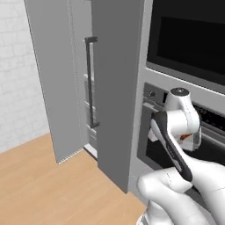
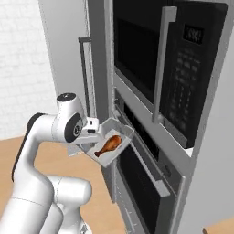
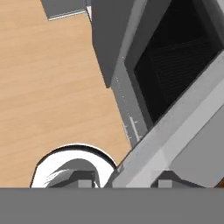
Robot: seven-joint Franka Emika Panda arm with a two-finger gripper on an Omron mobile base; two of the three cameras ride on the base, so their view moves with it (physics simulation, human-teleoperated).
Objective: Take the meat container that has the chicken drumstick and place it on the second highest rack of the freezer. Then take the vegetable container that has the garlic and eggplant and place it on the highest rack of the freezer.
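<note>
Hanging beside the oven, the meat container with its chicken drumstick sits at the gripper; the wrist hides the fingers, so grip unclear.

Glossy white rounded arm, dark joint bands

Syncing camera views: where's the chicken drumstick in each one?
Left base view: chicken drumstick, orange sliver right of centre, behind the arm.
Right base view: centre-left, lying in the meat container.
Hand view: hidden; pale slab lower right is probably the container.
Shared landmark: the oven's dark window.
</note>
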